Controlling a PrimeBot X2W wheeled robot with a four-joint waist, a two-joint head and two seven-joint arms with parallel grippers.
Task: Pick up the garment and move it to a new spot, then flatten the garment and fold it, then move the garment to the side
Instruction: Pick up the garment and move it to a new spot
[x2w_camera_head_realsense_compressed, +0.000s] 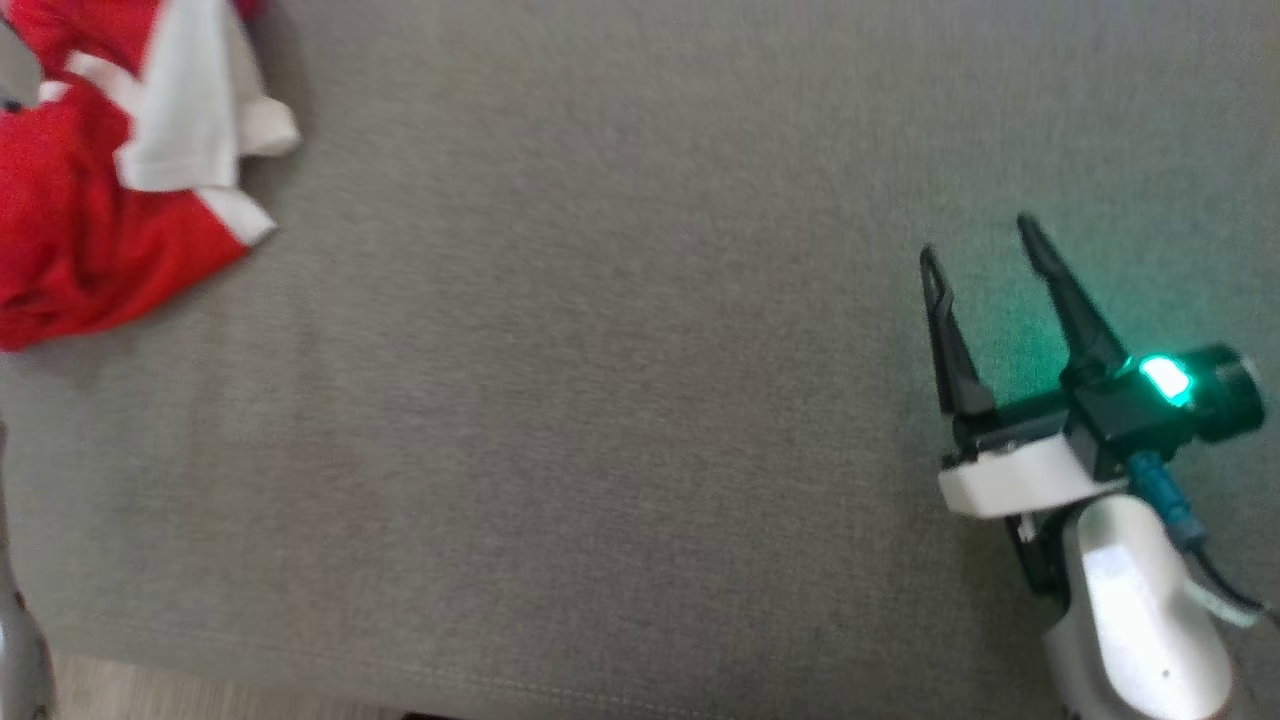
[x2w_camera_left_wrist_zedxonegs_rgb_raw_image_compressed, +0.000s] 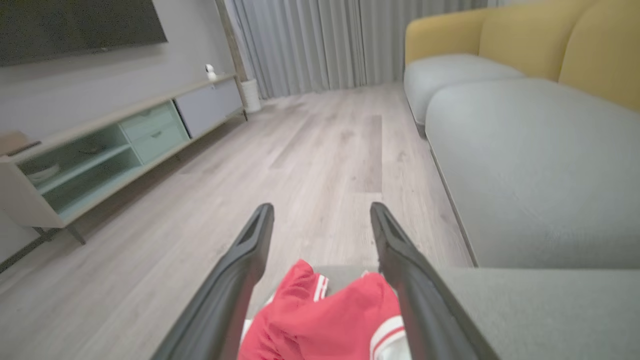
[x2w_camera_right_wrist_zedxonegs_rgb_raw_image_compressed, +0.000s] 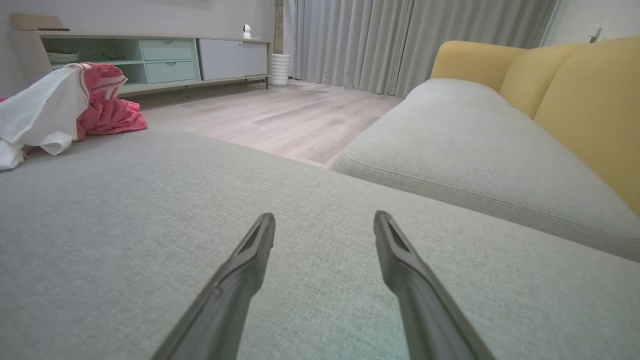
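Right gripper (x2w_camera_head_realsense_compressed: 978, 240), spread wide, hovers over bare cushion (x2w_camera_head_realsense_compressed: 600, 400); left gripper (x2w_camera_left_wrist_zedxonegs_rgb_raw_image_compressed: 321, 210), also spread, hangs above the garment (x2w_camera_left_wrist_zedxonegs_rgb_raw_image_compressed: 320, 320), seemingly at the cushion's edge.

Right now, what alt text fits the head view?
A crumpled red and white garment lies at the upper left of a grey cushion. The right gripper, open and empty, is at the lower right, far from it.

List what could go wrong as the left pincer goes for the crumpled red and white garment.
1. The crumpled red and white fabric garment lies near the edge of the grey upholstered seat; a nudge may push it off onto the pale wooden floor.
2. It is bunched in layers, so the open left pincer may catch only one fold.
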